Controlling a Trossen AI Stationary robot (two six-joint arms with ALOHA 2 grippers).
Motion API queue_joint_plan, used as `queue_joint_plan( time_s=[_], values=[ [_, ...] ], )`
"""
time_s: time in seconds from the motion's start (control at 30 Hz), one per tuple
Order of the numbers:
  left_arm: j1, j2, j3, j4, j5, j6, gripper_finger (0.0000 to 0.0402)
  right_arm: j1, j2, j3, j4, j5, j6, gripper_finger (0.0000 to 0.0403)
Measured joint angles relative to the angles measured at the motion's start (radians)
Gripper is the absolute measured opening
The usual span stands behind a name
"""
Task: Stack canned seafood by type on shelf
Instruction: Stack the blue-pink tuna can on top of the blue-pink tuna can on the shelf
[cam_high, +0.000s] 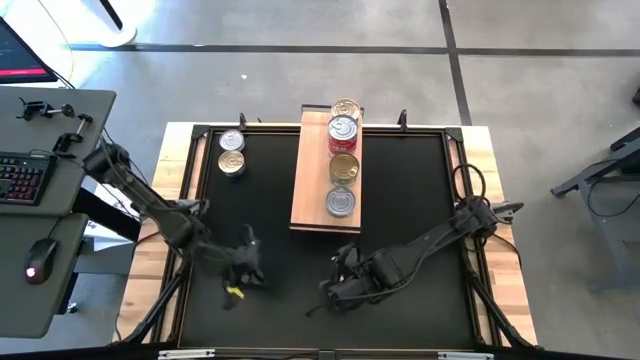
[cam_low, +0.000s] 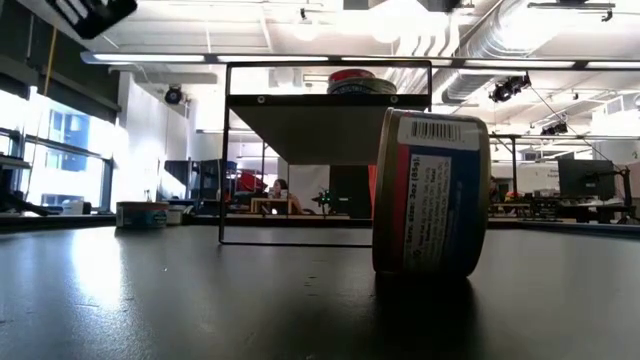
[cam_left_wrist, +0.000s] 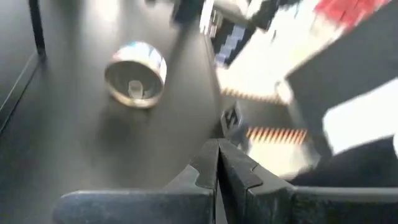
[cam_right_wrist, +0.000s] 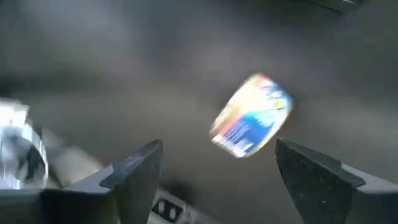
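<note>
Right hand open near a loose tin; left hand closed, empty.

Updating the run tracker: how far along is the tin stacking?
Partly done. Four tins sit in a row on the shelf, the far one at its end. In hand: nothing; the right pincer is open, with a loose tin on its edge ahead of it. The left pincer is shut, empty. Left: three tins on the table.
</note>
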Motion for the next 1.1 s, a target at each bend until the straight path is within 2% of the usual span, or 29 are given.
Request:
queue_joint_plan(
  time_s=[0.13, 0.23, 0.43, 0.53, 0.7, 0.97, 1.1],
  values=[
    [-0.011, -0.066, -0.121, 0.162, -0.046, -0.017, 0.0, -0.003, 0.012, -0.069, 0.018, 0.007, 0.167, 0.0303],
    [-0.01, -0.076, -0.143, 0.178, -0.049, -0.016, 0.0, -0.013, 0.03, -0.1, 0.019, 0.004, 0.223, 0.0303],
    [-0.008, -0.07, -0.145, 0.174, -0.03, 0.017, 0.0, -0.021, 0.028, -0.171, 0.091, -0.004, 0.299, 0.0303],
    [-0.008, -0.07, -0.145, 0.162, -0.015, 0.041, 0.0, -0.026, 0.026, -0.219, 0.183, -0.026, 0.301, 0.0303],
    [-0.008, -0.07, -0.145, 0.098, -0.011, 0.019, 0.0, -0.027, 0.026, -0.289, 0.207, -0.058, 0.358, 0.0303],
    [-0.008, -0.07, -0.145, 0.064, -0.011, 0.011, 0.0, -0.027, 0.026, -0.316, 0.265, -0.106, 0.376, 0.0303],
    [-0.008, -0.07, -0.145, 0.061, -0.012, 0.012, 0.0, -0.024, 0.026, -0.316, 0.268, -0.095, 0.367, 0.0301]
  ],
)
